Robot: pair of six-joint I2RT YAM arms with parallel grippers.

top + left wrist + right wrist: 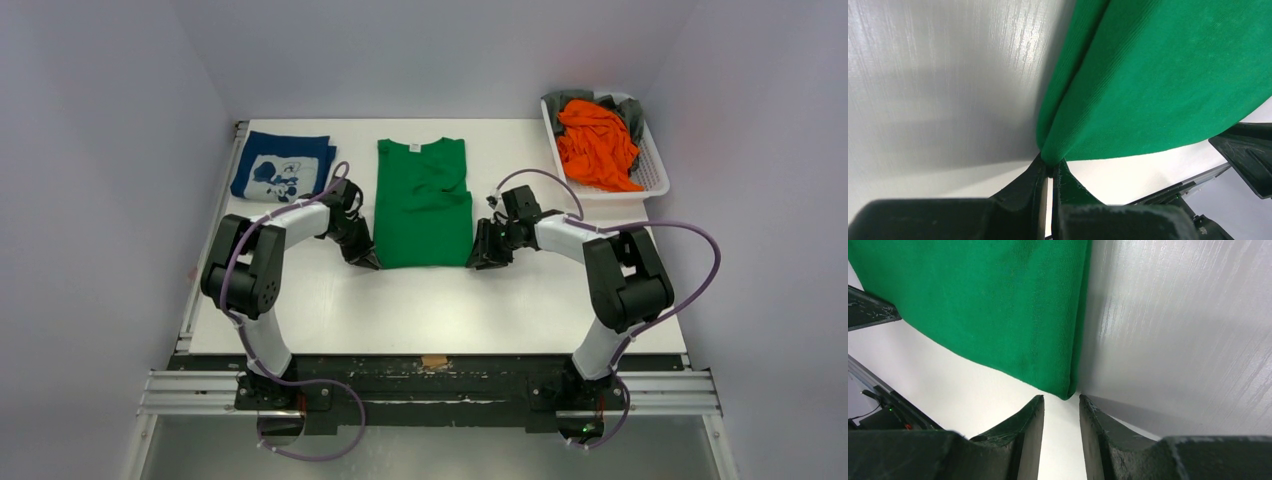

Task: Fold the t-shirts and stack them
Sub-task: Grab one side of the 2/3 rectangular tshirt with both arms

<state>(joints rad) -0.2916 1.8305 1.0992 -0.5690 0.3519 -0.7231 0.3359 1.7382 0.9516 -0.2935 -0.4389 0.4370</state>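
The green t-shirt (423, 200) lies flat on the white table, folded into a long rectangle, collar at the far end. My left gripper (369, 260) is shut on its near left corner (1050, 152), the cloth pinched between the fingertips. My right gripper (478, 260) is open at the near right corner (1065, 390); the corner lies just beyond the fingertips, untouched. A folded navy blue t-shirt with white print (282, 166) lies at the far left. Orange (596, 145) and grey (634, 115) t-shirts are heaped in the basket.
A white slotted basket (655, 170) stands at the far right corner of the table (420, 310). A small brown mark (434, 361) sits on the table's near edge. The rail with both arm bases runs along the front.
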